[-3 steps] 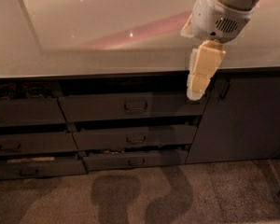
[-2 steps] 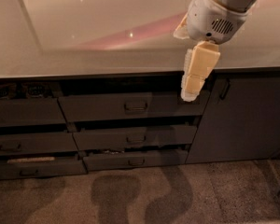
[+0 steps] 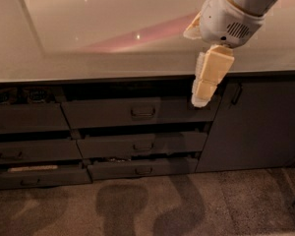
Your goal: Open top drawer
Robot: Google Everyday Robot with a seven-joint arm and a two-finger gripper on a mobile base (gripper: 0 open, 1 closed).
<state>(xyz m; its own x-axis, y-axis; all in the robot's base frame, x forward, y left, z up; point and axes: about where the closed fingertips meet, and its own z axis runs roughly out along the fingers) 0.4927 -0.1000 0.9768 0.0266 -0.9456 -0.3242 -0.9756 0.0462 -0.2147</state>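
Observation:
The top drawer (image 3: 108, 113) is the widest dark grey front just under the counter edge, with a small loop handle (image 3: 143, 113) at its centre. A dark gap shows above its front. My gripper (image 3: 201, 100) hangs down from the white wrist (image 3: 228, 18) at the upper right. Its cream tip lies in front of the right end of the top drawer's front, well to the right of the handle. Nothing shows in its hold.
A pale countertop (image 3: 113, 33) runs across the view. Two narrower drawer fronts (image 3: 142, 145) sit below the top drawer, and more drawers (image 3: 24, 154) stack at the left. A tall cabinet door (image 3: 260, 127) with an upright handle (image 3: 236, 93) stands at the right. Carpet (image 3: 147, 205) lies below.
My gripper has shifted slightly to the left along the counter edge. The drawer fronts have not moved.

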